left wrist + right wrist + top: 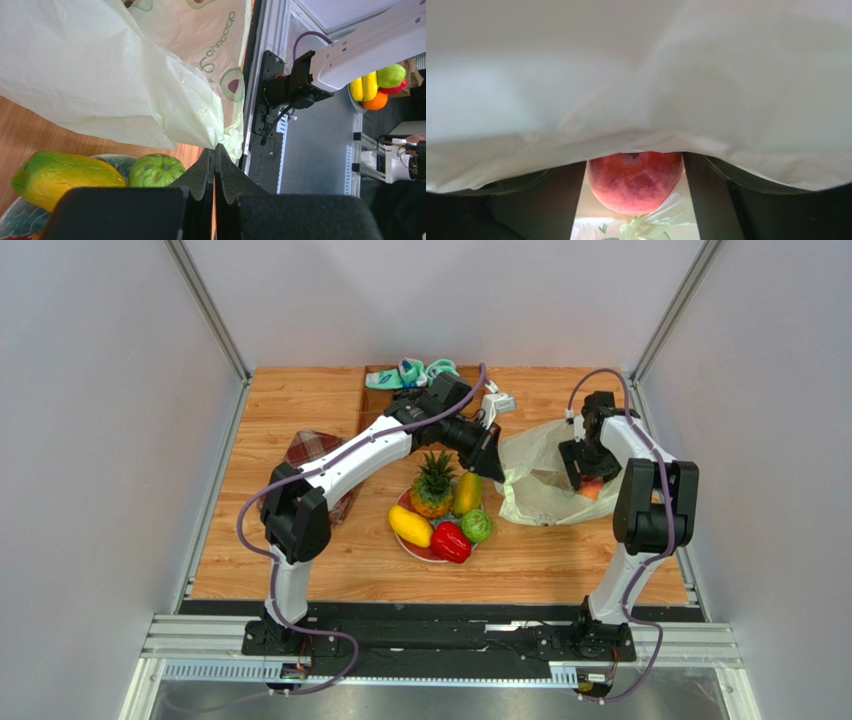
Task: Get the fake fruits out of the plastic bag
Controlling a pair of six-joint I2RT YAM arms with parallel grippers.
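While the pineapple sits on the plate, long axis running near-to-far in the top view and crown farthest, the left jaws pinch shut on the bag's left corner. The bag stretches crosswise over the worktop. Inside it, the right jaws stand wide, with the peach between them.

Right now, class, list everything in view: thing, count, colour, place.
table: one, wooden
plate: one, patterned, mid-table
plastic bag: one, cream-white, right of plate
pineapple: one, yellow, green crown, on plate
mango: one, yellow, plate's left
yellow-green fruit: one, beside the pineapple
bell pepper: one, red, plate's near edge
round fruit: one, green, plate's right
peach: one, red, inside the plastic bag
plaid cloth: one, red-and-white, table's left
socks: one bundle, teal-and-white, far edge
left gripper: black, shut on plastic bag's edge
right gripper: black, inside plastic bag, jaws flanking peach
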